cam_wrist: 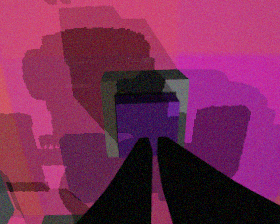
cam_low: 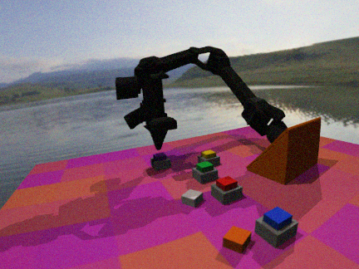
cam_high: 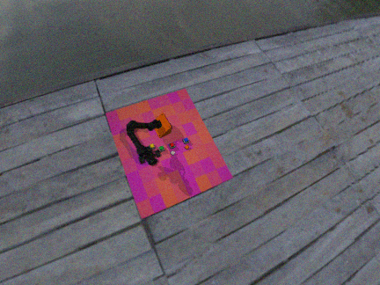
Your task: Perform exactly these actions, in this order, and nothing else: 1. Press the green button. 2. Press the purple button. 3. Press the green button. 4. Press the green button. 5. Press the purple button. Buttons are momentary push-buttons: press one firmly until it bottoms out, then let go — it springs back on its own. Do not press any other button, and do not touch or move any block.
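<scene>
The purple button (cam_low: 159, 156) (cam_wrist: 147, 120) has a dark grey base and stands at the back left of the group in the exterior view. My gripper (cam_low: 158, 148) (cam_wrist: 152, 146) is shut and empty, pointing straight down. Its tips are just above the purple cap, with a small gap showing in the exterior view. In the wrist view the tips overlap the cap's near edge. The purple button is hidden by the arm in the top view. The green button (cam_high: 162, 149) (cam_low: 204, 167) stands to the right of the gripper in the exterior view, its cap raised and untouched.
The yellow button (cam_high: 152, 146) (cam_low: 209, 154) stands behind the green one. The red button (cam_high: 172, 145) (cam_low: 227, 183), blue button (cam_high: 186, 141) (cam_low: 277, 218), white block (cam_high: 172, 153) (cam_low: 192, 198) and orange block (cam_high: 186, 147) (cam_low: 237, 239) lie nearer the exterior camera. An orange wedge (cam_high: 163, 125) (cam_low: 301, 152) stands by the arm's base.
</scene>
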You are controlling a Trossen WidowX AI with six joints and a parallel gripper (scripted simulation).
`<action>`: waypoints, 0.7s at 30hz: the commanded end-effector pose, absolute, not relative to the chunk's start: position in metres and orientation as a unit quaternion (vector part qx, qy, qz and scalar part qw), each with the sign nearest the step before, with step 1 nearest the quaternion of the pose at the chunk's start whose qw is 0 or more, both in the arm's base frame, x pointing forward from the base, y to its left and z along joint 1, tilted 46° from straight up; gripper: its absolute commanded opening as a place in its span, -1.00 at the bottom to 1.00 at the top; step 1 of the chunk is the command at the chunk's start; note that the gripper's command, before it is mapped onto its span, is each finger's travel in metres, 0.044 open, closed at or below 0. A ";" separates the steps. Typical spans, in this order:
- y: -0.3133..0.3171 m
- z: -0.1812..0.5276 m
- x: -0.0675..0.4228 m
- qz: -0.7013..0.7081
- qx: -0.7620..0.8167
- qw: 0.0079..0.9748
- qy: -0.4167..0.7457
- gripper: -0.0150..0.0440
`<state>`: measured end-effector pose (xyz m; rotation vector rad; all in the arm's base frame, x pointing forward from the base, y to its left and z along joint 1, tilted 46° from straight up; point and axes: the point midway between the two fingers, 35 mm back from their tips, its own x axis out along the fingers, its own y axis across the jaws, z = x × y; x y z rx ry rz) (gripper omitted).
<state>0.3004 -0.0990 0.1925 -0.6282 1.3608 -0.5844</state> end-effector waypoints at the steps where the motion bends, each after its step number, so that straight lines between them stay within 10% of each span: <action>1: -0.105 0.186 0.301 -0.260 -0.284 0.692 0.611 -0.42; 21: -0.117 0.175 0.302 -0.261 -0.284 0.692 0.611 -0.42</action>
